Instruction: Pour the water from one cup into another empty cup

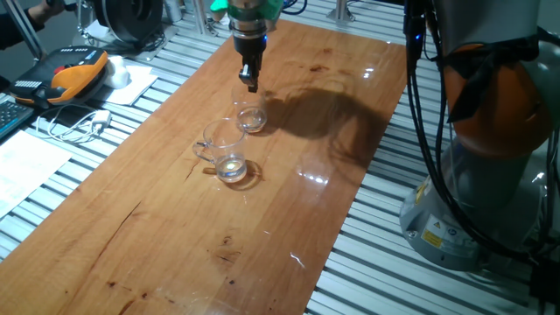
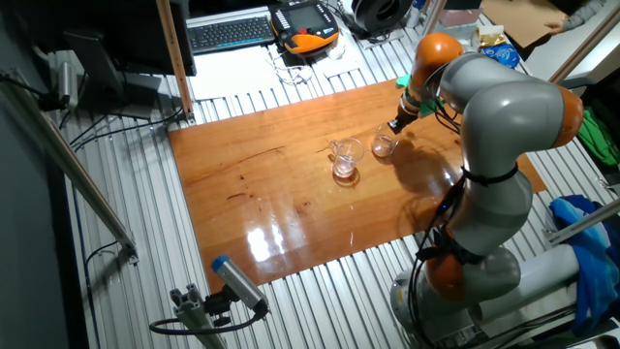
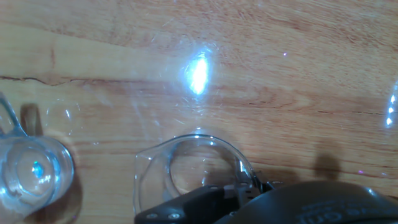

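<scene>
The small clear glass tumbler (image 1: 251,116) stands upright on the wooden table (image 1: 289,201). It also shows in the other fixed view (image 2: 385,143) and at the bottom middle of the hand view (image 3: 189,168). The larger glass mug (image 1: 227,156) with its loop handle stands just in front of and left of the tumbler, a small gap between them. The mug also shows in the other fixed view (image 2: 345,158) and at the left edge of the hand view (image 3: 31,171). My gripper (image 1: 252,85) is closed on the rim of the tumbler, holding it. Its fingers look like one dark shape. I cannot make out water in either glass.
An orange teach pendant (image 1: 74,74), cables and papers lie on the slatted bench to the left of the table. The robot's grey and orange base (image 1: 490,175) with hanging cables stands at the right edge of the table.
</scene>
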You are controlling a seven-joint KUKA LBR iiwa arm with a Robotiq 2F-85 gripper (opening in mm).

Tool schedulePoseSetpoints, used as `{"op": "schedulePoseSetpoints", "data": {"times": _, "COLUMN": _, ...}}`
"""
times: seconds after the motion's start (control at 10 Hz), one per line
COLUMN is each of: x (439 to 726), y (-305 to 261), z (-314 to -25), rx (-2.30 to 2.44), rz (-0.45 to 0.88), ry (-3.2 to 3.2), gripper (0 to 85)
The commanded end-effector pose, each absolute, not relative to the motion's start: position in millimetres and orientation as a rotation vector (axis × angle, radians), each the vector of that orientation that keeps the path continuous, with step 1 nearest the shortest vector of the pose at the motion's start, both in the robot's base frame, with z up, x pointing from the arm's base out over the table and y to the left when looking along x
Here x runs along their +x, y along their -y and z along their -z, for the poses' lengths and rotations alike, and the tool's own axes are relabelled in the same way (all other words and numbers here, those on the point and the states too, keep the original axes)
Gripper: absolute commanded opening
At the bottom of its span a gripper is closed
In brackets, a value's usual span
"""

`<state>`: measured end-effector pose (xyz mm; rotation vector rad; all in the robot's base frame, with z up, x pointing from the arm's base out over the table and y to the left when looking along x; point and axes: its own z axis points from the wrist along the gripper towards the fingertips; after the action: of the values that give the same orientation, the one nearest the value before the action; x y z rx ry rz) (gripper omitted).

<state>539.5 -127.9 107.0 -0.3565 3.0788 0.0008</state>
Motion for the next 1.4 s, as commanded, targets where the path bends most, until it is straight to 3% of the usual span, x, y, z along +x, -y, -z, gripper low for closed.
{"op": "schedulePoseSetpoints", "data": {"times": 0.0, "x": 539.2, "y": 127.8, "z": -108.5, "rx": -0.357, "rz": -0.010, "ry": -3.084, "gripper": 0.0}}
{"op": "schedulePoseSetpoints", "data": {"times": 0.5, "x": 533.5, "y": 122.1, "z": -134.0, "rx": -0.356, "rz": -0.017, "ry": -3.095, "gripper": 0.0}}
{"op": "schedulePoseSetpoints", "data": {"times": 0.9, "x": 529.8, "y": 112.9, "z": -176.9, "rx": -0.357, "rz": 0.038, "ry": -3.098, "gripper": 0.0}}
{"op": "schedulePoseSetpoints", "data": {"times": 1.3, "x": 526.7, "y": 90.7, "z": -206.1, "rx": -0.381, "rz": 0.220, "ry": -3.099, "gripper": 0.0}}
